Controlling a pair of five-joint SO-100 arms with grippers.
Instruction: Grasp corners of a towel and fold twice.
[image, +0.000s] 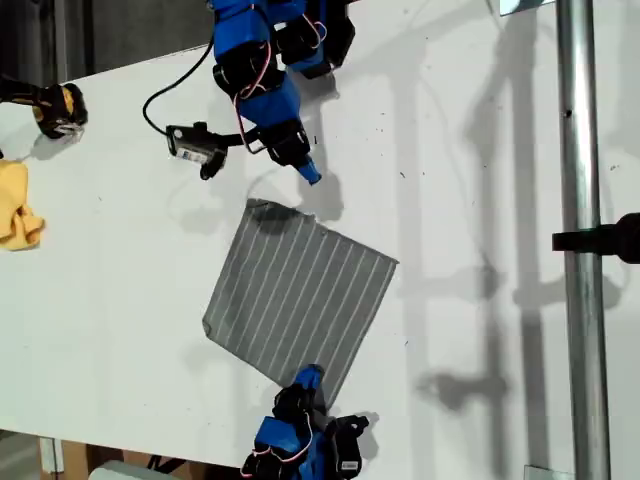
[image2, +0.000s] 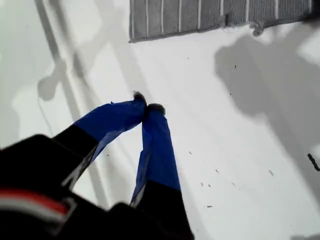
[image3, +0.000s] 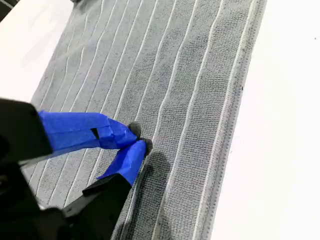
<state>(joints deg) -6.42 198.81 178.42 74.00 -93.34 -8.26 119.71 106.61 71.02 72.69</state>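
Note:
The grey towel (image: 300, 290) with thin white stripes lies flat and unfolded mid-table in the exterior view, turned like a diamond. Its corners point up (image: 256, 206), right (image: 394, 265) and left (image: 208, 325); the lowest one is hidden near the lower arm. My first gripper (image: 311, 177) is shut and empty above bare table, just off the towel's upper edge (image2: 200, 20), fingertips (image2: 156, 108) touching. My second gripper (image3: 140, 137) is shut, hovering over the striped towel (image3: 190, 75) near its lower corner (image: 310, 376); its shadow falls on the fabric and no cloth is lifted.
A plain yellow cloth (image: 16, 208) lies at the exterior view's left edge, with a black-and-yellow object (image: 58, 108) above it. A metal pole (image: 578, 250) with a black clamp (image: 600, 240) runs down the right. A black cable (image: 175, 90) trails by the upper arm.

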